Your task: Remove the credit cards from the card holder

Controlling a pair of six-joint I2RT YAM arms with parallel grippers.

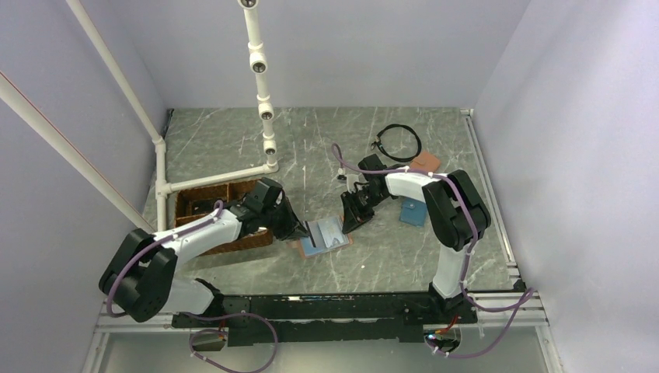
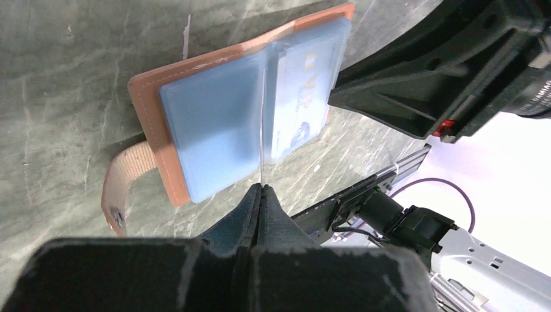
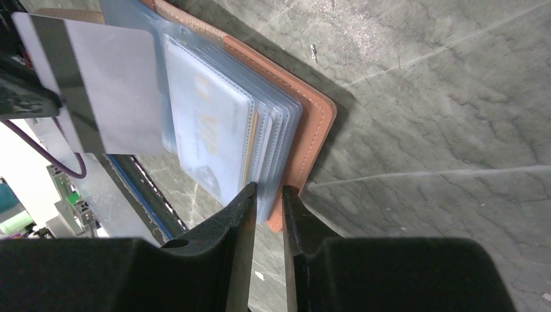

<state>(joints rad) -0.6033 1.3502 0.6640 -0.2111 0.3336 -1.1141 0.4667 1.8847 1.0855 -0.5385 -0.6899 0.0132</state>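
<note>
My left gripper (image 2: 262,189) is clamped on the thin grey-silver credit card (image 3: 110,84) standing over the open salmon-pink leather card holder (image 3: 316,123) on the grey marbled table (image 3: 429,97), my right gripper (image 3: 268,196) pinches the holder's corner, so I pull straight along the sleeve, pinning the holder flat.
</note>
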